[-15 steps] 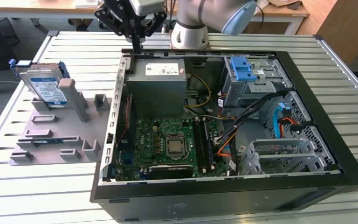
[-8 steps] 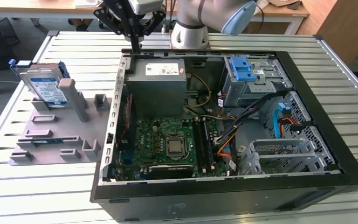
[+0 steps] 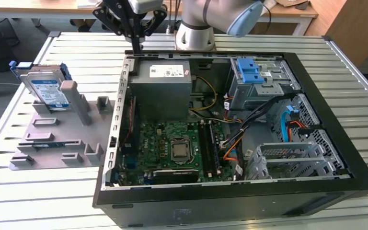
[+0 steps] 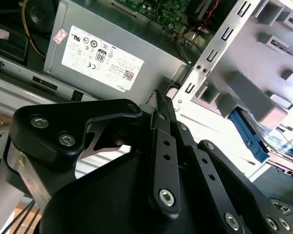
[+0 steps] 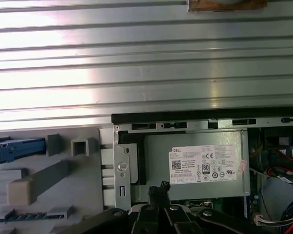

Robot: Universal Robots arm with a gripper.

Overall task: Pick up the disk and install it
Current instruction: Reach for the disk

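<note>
Ribbed silver metal slats form the table [image 3: 43, 201], which carries a large black computer case [image 3: 235, 191] lying open on its side. At the exterior view's left, right beside the case, a matte grey plastic fixture plate [image 3: 50, 139] with raised blocks and slots holds the disk [image 3: 48, 91]. This is a flat rectangular silver hard drive with a white-and-blue label and a blue plastic carrier frame. It stands tilted on edge at the plate's far end.

The black metal pincer [image 3: 136, 48] hangs over the far left edge of the case, just above a boxy grey sheet-metal power supply [image 3: 165, 91] with a white sticker. In both wrist views its slim, bolted fingers meet at the tips [image 4: 160, 97] [image 5: 158, 189], clenched on nothing.

Judging by this, the task has barely begun: the disk is not yet lifted and nothing is installed.

Inside the case lie a green circuit board [image 3: 171, 143] and loose black and orange cables. A light-blue ribbed plastic latch [image 3: 248, 72] sits at the far side. A perforated bare-metal drive cage [image 3: 299, 158] stands at the near right.
</note>
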